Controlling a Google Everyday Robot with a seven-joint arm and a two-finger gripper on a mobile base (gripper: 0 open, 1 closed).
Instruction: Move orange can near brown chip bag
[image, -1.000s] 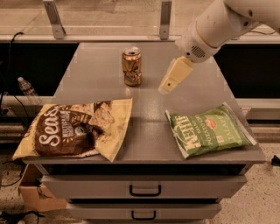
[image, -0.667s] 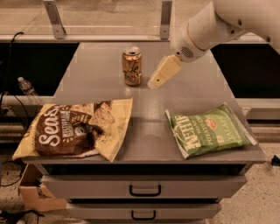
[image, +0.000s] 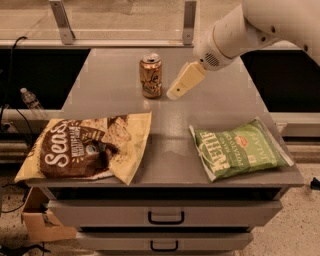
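Well, orange can (image: 151, 76) upright, axis vertical, gripper (image: 174, 93) just beside.

Matt plastic tool (image: 177, 90) hangs beside the shiny metal orange can (image: 151, 76); brown chip bag (image: 85, 150) is crinkled.

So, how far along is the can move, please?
Nothing done: the orange can stands upright at the back of the table, apart from the brown chip bag at front left. In hand: the gripper hovers just beside the can. Left: grasp, carry, set down by the bag.
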